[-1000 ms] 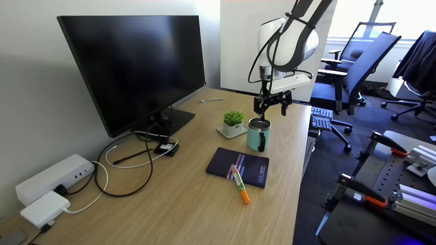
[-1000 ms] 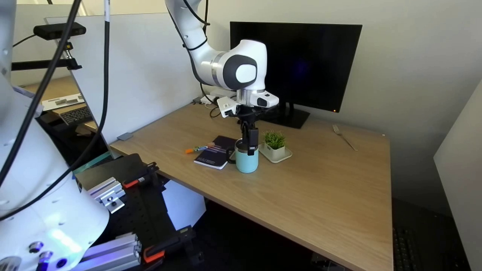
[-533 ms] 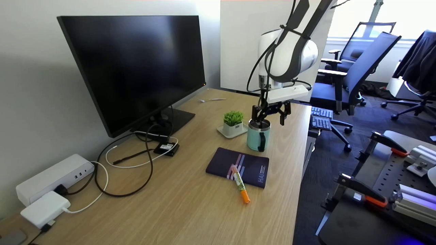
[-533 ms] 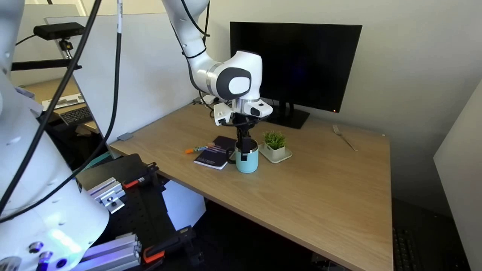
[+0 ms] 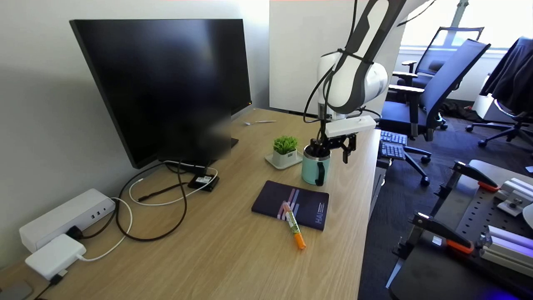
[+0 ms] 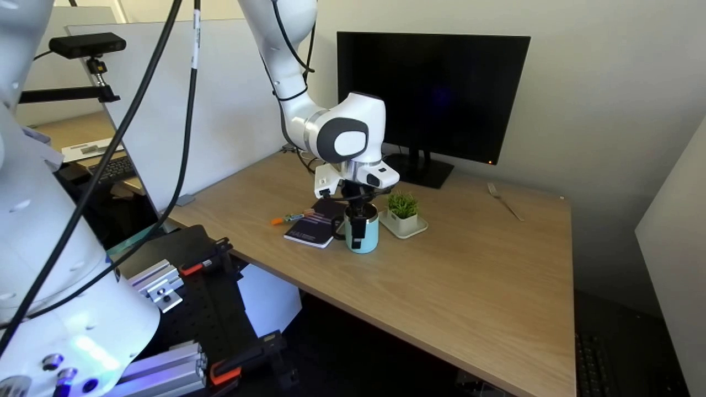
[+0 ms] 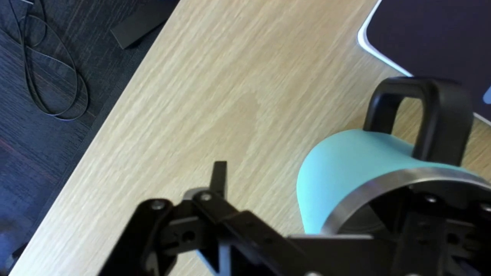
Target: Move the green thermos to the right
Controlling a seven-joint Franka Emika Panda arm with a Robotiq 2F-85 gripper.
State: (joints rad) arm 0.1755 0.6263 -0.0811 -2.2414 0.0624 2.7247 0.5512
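The green thermos point(image 5: 312, 171) is a teal mug with a steel rim and a black side handle point(image 5: 320, 173). It stands upright on the desk, and also shows in an exterior view point(image 6: 370, 236) and in the wrist view point(image 7: 337, 165). My gripper point(image 5: 333, 153) is open, pointing down and straddling the thermos wall. One finger reaches inside the thermos mouth, its tip hidden there. The other finger point(image 7: 219, 178) is outside, on the side toward the desk's edge, with a visible gap to the wall. The handle points toward the notebook.
A dark notebook point(image 5: 270, 200) with an orange marker point(image 5: 299, 240) lies beside the thermos. A small plant in a white pot point(image 5: 285, 157) stands on a tray close to it. A fork point(image 6: 504, 202) lies farther along the desk. A monitor point(image 6: 430, 99) stands at the back.
My gripper has moved down, with one finger going deeper into the thermos and the other lower outside it. The thermos has not moved.
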